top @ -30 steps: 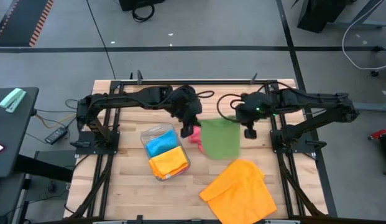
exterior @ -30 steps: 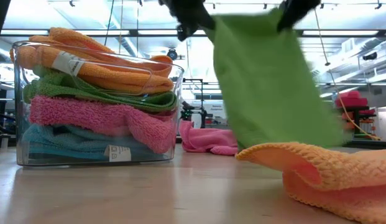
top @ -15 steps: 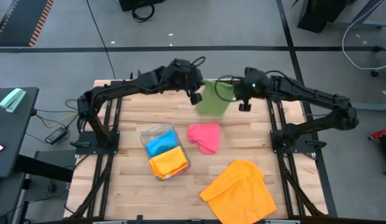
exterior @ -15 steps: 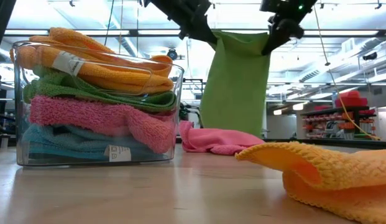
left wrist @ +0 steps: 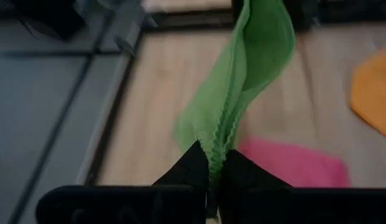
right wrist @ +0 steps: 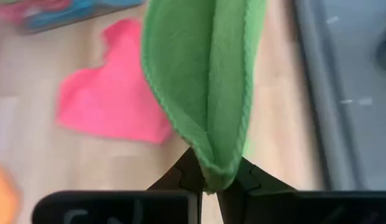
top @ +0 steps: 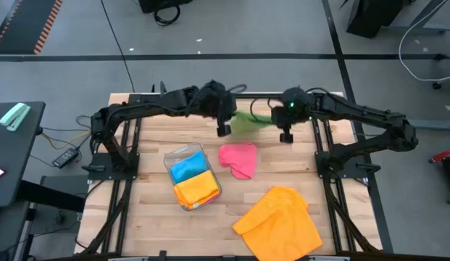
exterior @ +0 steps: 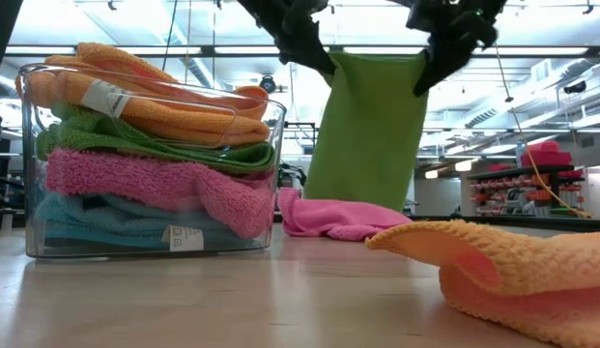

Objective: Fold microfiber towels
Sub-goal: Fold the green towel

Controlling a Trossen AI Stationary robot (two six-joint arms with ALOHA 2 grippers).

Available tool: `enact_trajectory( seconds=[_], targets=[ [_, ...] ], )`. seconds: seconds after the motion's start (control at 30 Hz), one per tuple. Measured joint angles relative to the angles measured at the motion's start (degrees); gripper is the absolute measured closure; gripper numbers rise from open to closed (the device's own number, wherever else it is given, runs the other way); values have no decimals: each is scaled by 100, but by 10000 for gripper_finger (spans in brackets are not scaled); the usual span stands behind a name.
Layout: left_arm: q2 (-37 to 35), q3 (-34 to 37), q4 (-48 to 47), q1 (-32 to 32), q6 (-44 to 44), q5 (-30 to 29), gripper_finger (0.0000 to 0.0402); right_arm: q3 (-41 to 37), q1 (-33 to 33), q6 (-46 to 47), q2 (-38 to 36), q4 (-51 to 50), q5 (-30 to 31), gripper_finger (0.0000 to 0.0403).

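A green microfiber towel (top: 246, 122) hangs between my two grippers over the far middle of the table, showing as a long sheet (exterior: 367, 130) in the low view. My left gripper (top: 223, 129) is shut on its upper left corner and my right gripper (top: 286, 134) on its upper right corner. Nearer, a pink towel (top: 239, 158) lies crumpled on the wood. An orange towel (top: 279, 221) lies spread near the front edge. The green towel's lower edge is hidden behind the pink towel (exterior: 328, 217) in the low view. My left gripper pinches the towel's upper corner (left wrist: 219, 152) between its two fingers, where the hemmed edge is gathered into a fold. The fingers slant down from the table's left. The cloth hangs below them, lifted. My right gripper pinches the other upper corner (right wrist: 211, 168) between its two fingers, with the cloth doubled into a fold there. The fingers slant down from the table's right. The top edge (exterior: 377, 56) runs nearly straight between the two holds, and the sheet hangs below it.
A clear plastic tray (top: 190, 176) with several folded towels stacked in it stands left of centre, close to the low camera (exterior: 150, 155). Bare wood lies between the pink towel and the far edge. The arms' black frames run along both table sides.
Both grippers have carried the green towel from above the pink towel toward the table's far edge, then a little back toward the near side. The towel, flung out and blurred a second ago, has swung off the pink towel and now hangs straight down.
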State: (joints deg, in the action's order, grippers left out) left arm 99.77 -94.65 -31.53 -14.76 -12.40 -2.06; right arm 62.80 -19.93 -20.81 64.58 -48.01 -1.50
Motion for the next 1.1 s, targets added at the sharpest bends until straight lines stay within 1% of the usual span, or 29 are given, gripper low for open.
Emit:
enact_trajectory(
  seconds=[0.07,0.17,0.3,0.4,0.47,0.6,0.77,0.97,1.07,1.1],
  targets=[
    [44,0,-326,186,128,57,378,-235,209,244,0,10,-152,365],
    [104,11,-825,445,317,161,388,-558,559,686,0,42,-190,365],
    [162,8,-1025,804,722,307,389,-806,1018,1118,0,45,-203,365],
    [207,27,-846,1057,1016,386,376,-890,1303,1159,0,34,-231,365],
    [268,46,-950,1179,1161,397,372,-895,1412,1133,0,49,-180,365],
    [481,46,-1046,1240,1274,402,380,-898,1263,1033,0,214,-46,365],
    [779,48,-1301,1059,1408,378,390,-902,841,771,90,218,-30,365],
    [923,47,-1439,765,1479,391,370,-960,437,493,596,491,-182,365],
    [1005,36,-1276,655,1476,387,370,-1127,275,412,866,641,-274,365],
    [1027,45,-1356,621,1477,380,372,-1186,234,385,932,724,-275,365]
  ],
)
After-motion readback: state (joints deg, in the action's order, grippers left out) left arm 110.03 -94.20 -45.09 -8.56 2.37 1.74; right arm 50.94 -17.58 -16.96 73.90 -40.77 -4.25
